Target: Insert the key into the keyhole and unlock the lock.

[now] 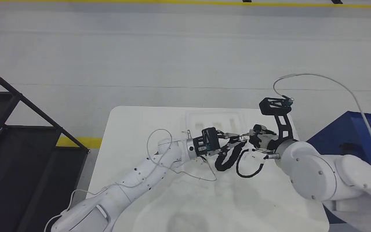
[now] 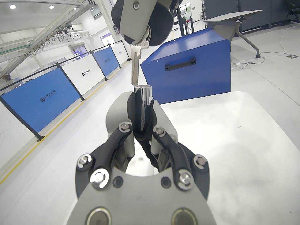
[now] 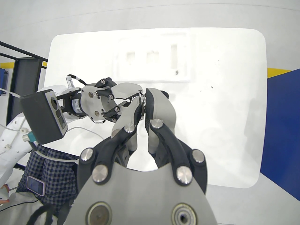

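Note:
My left gripper [image 2: 141, 108] is shut on a chrome lock cylinder [image 2: 143, 99] with a black cable [image 1: 229, 158] that hangs in loops below it. The cylinder's end face points at my right gripper [image 2: 143, 36], which is shut on the head of a silver key [image 2: 134, 64]. The key's tip meets the rim of the end face; I cannot tell if it has entered the keyhole. In the top view the left gripper [image 1: 231, 138] and the right gripper [image 1: 250, 136] meet tip to tip above the white table [image 1: 145, 127]. In the right wrist view my right gripper [image 3: 142, 115] hides the key.
A white foam tray [image 3: 152, 57] with recessed pockets lies at the back of the table, beyond the grippers. A blue cabinet [image 2: 187, 66] stands off the table's right side. A black frame [image 1: 23, 145] stands to the left.

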`<act>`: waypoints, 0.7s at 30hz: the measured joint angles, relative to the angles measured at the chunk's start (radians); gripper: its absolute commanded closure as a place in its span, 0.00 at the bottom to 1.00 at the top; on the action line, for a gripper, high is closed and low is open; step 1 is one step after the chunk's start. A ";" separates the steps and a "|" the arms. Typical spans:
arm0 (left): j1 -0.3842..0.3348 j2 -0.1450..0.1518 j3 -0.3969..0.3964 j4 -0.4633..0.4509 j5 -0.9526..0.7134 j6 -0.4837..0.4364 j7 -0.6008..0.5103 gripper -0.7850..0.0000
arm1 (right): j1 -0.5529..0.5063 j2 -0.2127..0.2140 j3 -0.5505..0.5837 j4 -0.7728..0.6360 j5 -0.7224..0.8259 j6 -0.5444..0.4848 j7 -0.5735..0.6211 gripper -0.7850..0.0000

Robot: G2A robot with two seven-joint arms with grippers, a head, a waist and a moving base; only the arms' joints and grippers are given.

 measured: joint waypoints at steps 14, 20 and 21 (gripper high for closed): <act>-0.005 -0.023 -0.006 0.045 0.002 0.005 0.024 1.00 | 0.058 0.006 -0.069 0.000 0.021 0.002 -0.002 1.00; -0.002 -0.027 -0.012 0.048 0.018 0.001 0.034 1.00 | 0.058 0.015 -0.068 0.000 0.024 0.002 -0.002 1.00; -0.001 -0.027 -0.013 0.048 0.023 0.000 0.036 1.00 | 0.058 0.016 -0.068 0.000 0.024 0.002 -0.002 1.00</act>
